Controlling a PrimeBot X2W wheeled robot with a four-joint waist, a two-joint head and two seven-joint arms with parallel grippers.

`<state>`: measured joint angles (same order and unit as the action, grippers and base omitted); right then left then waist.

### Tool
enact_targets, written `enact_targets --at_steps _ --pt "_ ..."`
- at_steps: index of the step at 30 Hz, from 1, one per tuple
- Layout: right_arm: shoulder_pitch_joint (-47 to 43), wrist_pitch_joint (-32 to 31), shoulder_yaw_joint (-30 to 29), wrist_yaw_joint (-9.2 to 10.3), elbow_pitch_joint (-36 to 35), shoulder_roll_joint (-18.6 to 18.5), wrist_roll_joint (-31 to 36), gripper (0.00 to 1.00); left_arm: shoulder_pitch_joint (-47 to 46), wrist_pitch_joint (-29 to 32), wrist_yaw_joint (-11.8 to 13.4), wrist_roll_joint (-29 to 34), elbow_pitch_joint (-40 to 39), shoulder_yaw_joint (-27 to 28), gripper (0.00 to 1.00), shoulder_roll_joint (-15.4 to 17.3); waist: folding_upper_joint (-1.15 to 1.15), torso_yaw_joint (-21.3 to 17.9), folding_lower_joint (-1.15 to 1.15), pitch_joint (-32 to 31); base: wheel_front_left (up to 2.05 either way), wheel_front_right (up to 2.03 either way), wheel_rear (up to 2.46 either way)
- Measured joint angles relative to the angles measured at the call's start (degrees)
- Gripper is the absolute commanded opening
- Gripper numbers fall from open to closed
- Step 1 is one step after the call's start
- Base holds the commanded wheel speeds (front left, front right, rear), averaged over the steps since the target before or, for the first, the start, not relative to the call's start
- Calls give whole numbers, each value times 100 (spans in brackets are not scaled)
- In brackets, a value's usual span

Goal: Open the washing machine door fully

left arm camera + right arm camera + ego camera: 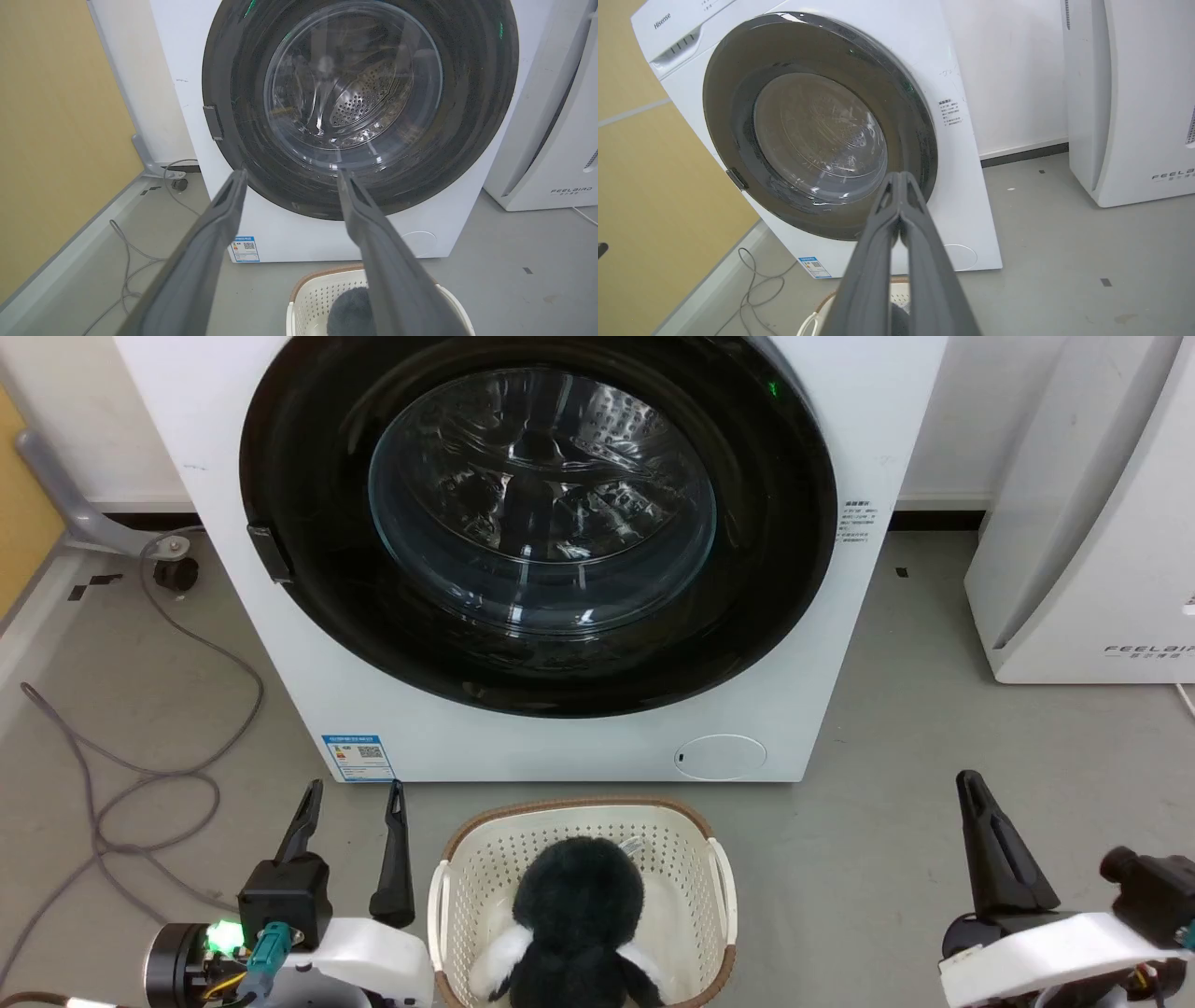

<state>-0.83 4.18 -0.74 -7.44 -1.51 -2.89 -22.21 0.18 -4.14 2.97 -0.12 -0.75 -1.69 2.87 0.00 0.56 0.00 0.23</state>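
Two grippers, one basket, one toy, one washer, one door. Nearest the camera, the left gripper point(355, 787) at lower left has its 2 fingers spread well apart, holding nothing & touching nothing. The right gripper point(969, 782) at lower right has its fingers pressed together, tips meeting, nothing between them. Between the 2 arms sits a cream laundry basket point(485, 859) w/ a brown rim, just in front of the machine, w/ a dark plush toy point(579, 915) inside.

Beyond it stands the washing machine point(560, 747), white, w/ 1 blue label point(358, 758) & 1 round cap point(720, 756) low on its front. The washing machine door point(541, 523) is closed flush against the front, its latch tab point(269, 553) at the left edge. The door lies ahead of both sets of fingertips, apart from them. One grey cable point(140, 775) loops on the floor at left; 1 white FEELBIRD unit point(1074, 569) stands at far right.
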Motion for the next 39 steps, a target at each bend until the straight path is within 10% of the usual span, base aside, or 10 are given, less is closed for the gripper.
enact_targets --at_steps 18,39 --pt "348 -216 -468 1 193 1 -3123 0 -21 -213 124 0 -75 -112 100 10 0 73 0 171 0 0 0" --pt "2618 -900 -1120 1 1723 -660 -4521 0 -704 -458 300 1 -204 -256 100 29 0 322 0 1109 0 0 0"
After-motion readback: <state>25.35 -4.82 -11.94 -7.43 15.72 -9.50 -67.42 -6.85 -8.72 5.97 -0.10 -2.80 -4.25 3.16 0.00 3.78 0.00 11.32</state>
